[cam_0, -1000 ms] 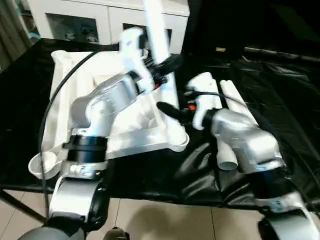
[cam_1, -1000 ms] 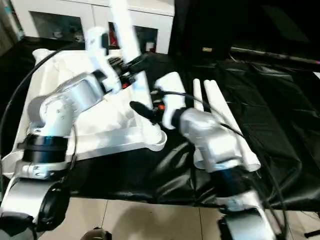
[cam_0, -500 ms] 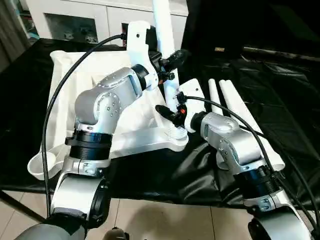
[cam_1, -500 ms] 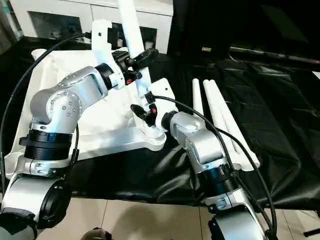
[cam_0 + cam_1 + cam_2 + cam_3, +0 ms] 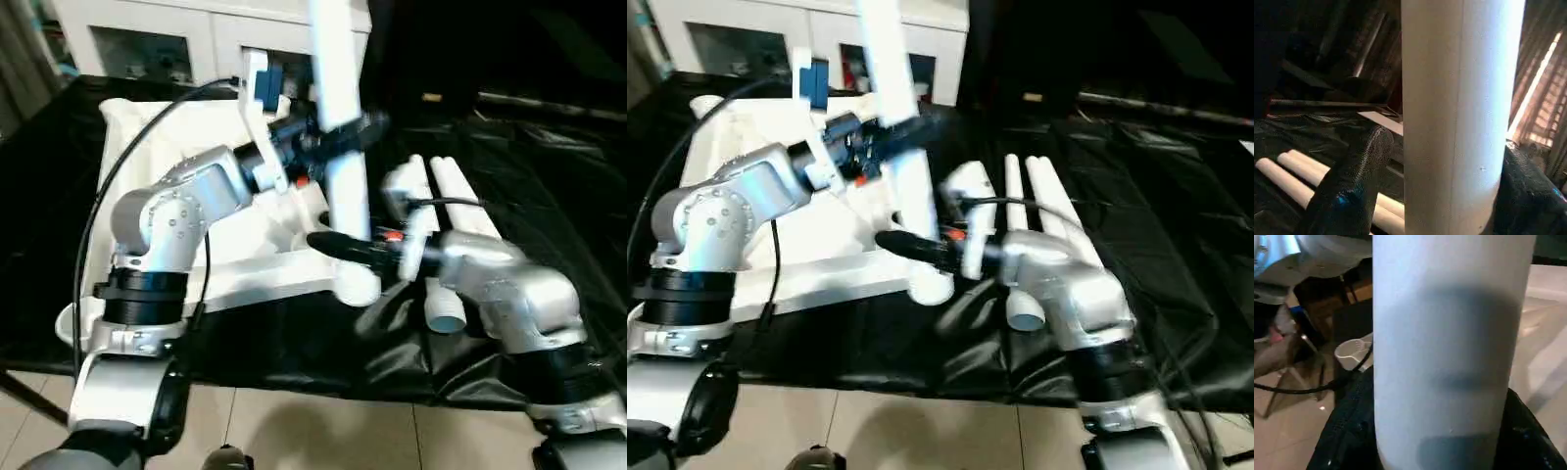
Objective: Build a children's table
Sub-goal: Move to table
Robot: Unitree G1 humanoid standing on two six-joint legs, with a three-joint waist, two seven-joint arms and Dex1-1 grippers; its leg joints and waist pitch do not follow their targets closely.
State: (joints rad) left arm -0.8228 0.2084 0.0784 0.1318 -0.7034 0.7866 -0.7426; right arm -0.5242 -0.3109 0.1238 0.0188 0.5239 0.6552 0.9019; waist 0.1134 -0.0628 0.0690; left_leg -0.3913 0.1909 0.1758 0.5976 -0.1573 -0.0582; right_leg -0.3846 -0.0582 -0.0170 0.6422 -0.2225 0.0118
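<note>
A white leg (image 5: 338, 147) is standing almost upright over the near right corner of the white tabletop (image 5: 176, 166), which is lying upside down on the black-covered table (image 5: 549, 196), filling its left half and reaching toward the far edge. The leg's lower end (image 5: 355, 284) is being held up off the rounded corner socket there, hiding it from view. Both pincers are on this leg. The left pincer (image 5: 343, 137) is reaching in from over the tabletop and meeting the leg about halfway up; in the left wrist view one black finger (image 5: 1354, 186) is standing clear of the leg (image 5: 1459, 112) with a visible gap, while the other (image 5: 1528, 196) is lying against it, so this pincer is looking loosened rather than clamped. The right pincer (image 5: 343, 250) is coming in from the right and taking the leg low down, just above its lower end; in the right wrist view its black fingers (image 5: 1347, 431) are hugging both sides of the leg (image 5: 1449, 357), grasping it. Three more legs (image 5: 460, 211) are lying side by side on the black cover to the right of the tabletop, running from the near edge toward the far one. A white glass-fronted cabinet (image 5: 167, 39) is standing beyond the table's far edge.
</note>
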